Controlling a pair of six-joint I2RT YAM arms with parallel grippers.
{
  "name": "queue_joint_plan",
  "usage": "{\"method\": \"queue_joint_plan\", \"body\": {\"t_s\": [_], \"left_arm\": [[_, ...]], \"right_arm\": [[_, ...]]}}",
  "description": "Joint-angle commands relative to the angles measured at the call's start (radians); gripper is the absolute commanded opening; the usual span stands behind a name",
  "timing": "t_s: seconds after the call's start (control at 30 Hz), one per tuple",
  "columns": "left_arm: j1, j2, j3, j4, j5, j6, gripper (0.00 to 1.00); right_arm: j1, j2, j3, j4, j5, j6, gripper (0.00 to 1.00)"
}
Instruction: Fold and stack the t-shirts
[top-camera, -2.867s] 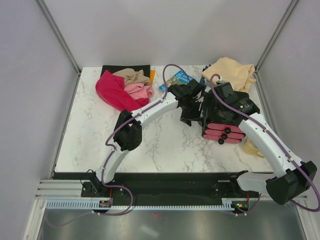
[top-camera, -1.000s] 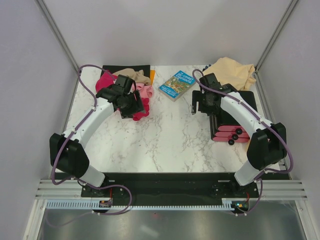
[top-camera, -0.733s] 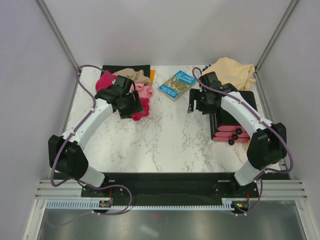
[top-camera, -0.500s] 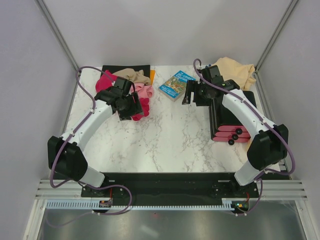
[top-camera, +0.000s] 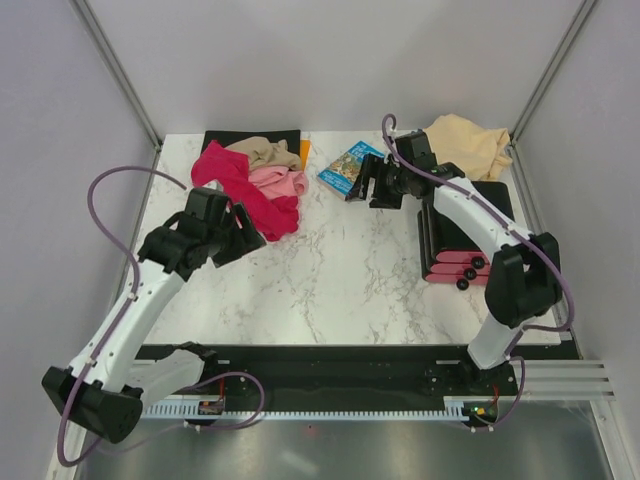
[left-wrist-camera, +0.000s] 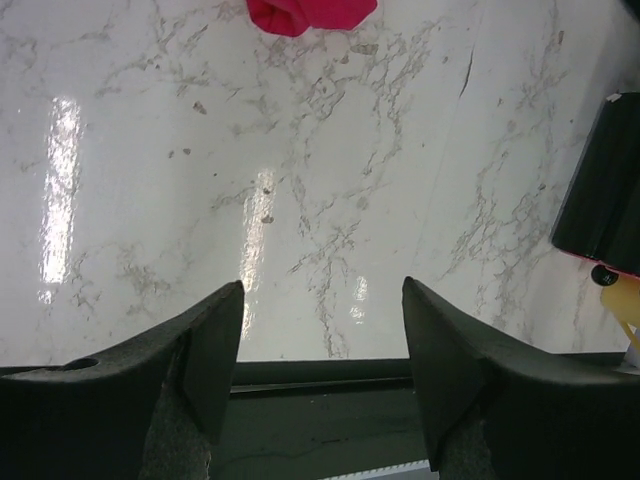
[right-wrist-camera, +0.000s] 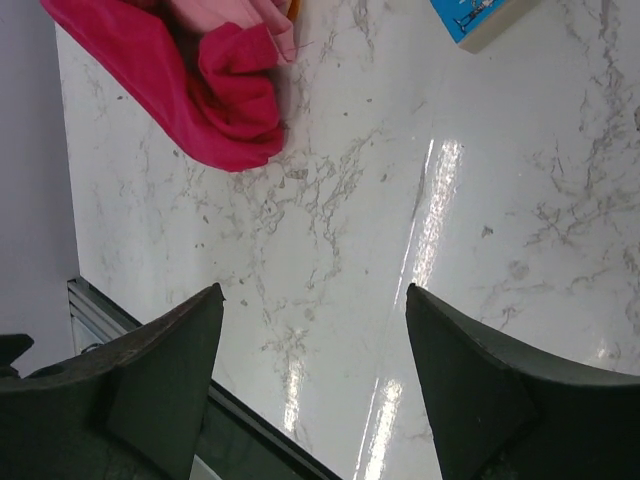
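Note:
A crimson red t-shirt (top-camera: 238, 186) lies crumpled at the back left of the marble table, and its edge shows in both wrist views (left-wrist-camera: 310, 12) (right-wrist-camera: 195, 90). A pink t-shirt (top-camera: 281, 182) (right-wrist-camera: 240, 12) and a tan-brown one (top-camera: 264, 153) are bunched against it. A pale peach-cream t-shirt (top-camera: 464, 143) lies heaped at the back right. My left gripper (top-camera: 250, 240) (left-wrist-camera: 322, 300) hangs open and empty just in front of the crimson shirt, apart from it. My right gripper (top-camera: 362, 187) (right-wrist-camera: 315, 300) is open and empty beside the blue book.
A blue illustrated book (top-camera: 345, 168) (right-wrist-camera: 480, 20) lies at the back middle. A flat black mat (top-camera: 225, 137) sits under the shirt pile. A black block with pink slabs (top-camera: 455, 248) (left-wrist-camera: 605, 190) stands at the right under my right arm.
My left arm has drawn back from the shirt pile toward the left, leaving the crimson shirt uncovered. My right gripper has swung left toward the book. Both stay open.

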Motion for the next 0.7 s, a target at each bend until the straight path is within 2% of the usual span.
{"method": "queue_joint_plan", "body": {"t_s": [0.0,0.1,0.23,0.33,0.47,0.67], "left_arm": [[0.005,-0.1,-0.09,-0.032,-0.066,-0.074,0.72],[0.019,-0.103,-0.091,-0.069,-0.132,-0.071,0.72],[0.082,-0.048,-0.044,-0.079,-0.186,-0.089,0.72],[0.125,0.039,0.037,-0.038,-0.187,-0.073,0.72],[0.183,0.278,0.168,0.028,-0.144,-0.022,0.72],[0.324,0.545,0.43,0.138,-0.013,-0.019,0.72]], "right_arm": [[0.0,0.126,0.134,0.065,-0.063,0.013,0.81],[0.024,0.222,0.25,-0.001,-0.135,0.007,0.79],[0.112,0.224,0.303,-0.052,-0.103,-0.047,0.79],[0.164,0.178,0.21,-0.055,-0.08,-0.042,0.8],[0.201,0.066,0.073,-0.052,-0.052,-0.033,0.8],[0.242,-0.016,0.018,-0.109,-0.037,-0.033,0.8]]}}
